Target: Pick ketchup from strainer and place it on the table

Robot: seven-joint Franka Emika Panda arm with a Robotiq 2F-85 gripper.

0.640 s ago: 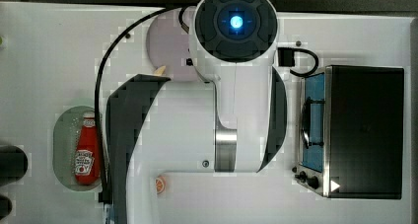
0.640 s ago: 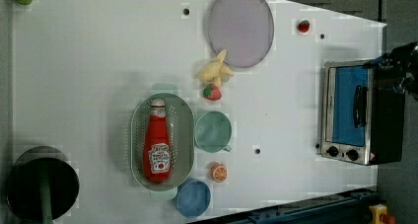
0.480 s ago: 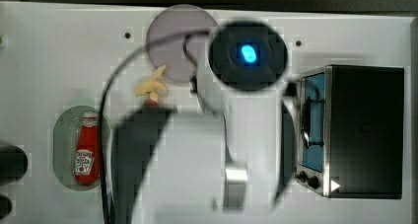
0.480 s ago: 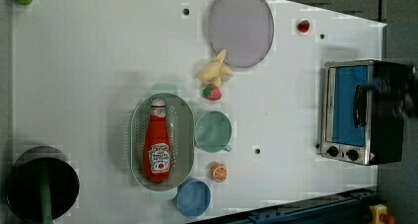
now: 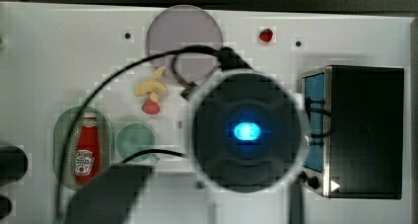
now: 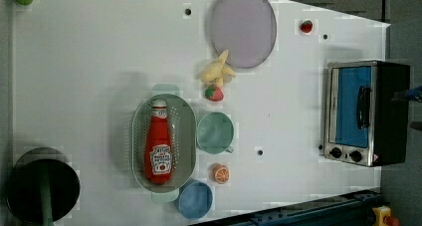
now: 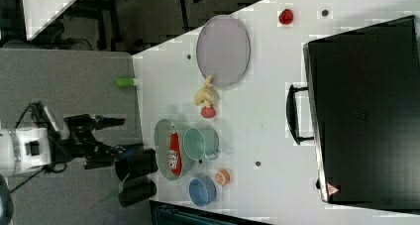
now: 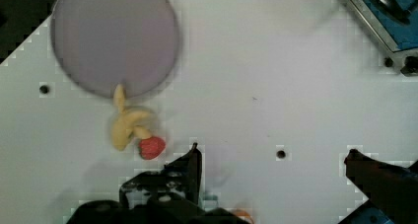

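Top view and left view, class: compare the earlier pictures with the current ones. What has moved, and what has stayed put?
In the top view, the arm has swung toward the top view's bottom, uncovering the plate, banana and teal mug. Its hand is open and holds nothing. The ketchup lies as before in the strainer, and everything else on the table is unmoved.

Panda arm raised, gripper point(image 8: 271, 155) pointing down, its 2 fingers point(image 8: 193, 167) spread wide, empty
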